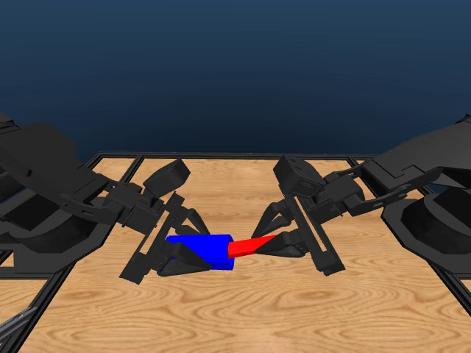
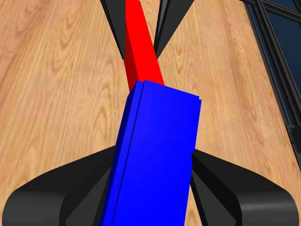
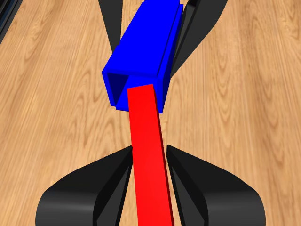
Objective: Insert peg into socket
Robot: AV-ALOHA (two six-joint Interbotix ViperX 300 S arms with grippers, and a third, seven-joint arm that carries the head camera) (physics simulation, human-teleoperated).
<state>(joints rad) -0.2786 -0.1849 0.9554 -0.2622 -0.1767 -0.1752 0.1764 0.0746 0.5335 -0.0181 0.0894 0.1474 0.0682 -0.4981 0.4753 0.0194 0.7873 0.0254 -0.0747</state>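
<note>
My left arm reaches in from the left, wrist angled downward toward the middle; my left claw (image 1: 193, 257) has both jaws closed against the socket (image 1: 210, 250). My right arm mirrors it from the right, wrist angled downward; my right claw (image 1: 283, 245) has both jaws clamped on the peg (image 1: 250, 246). The two claws face each other, tips close together, held above the table (image 1: 243, 309).
</note>
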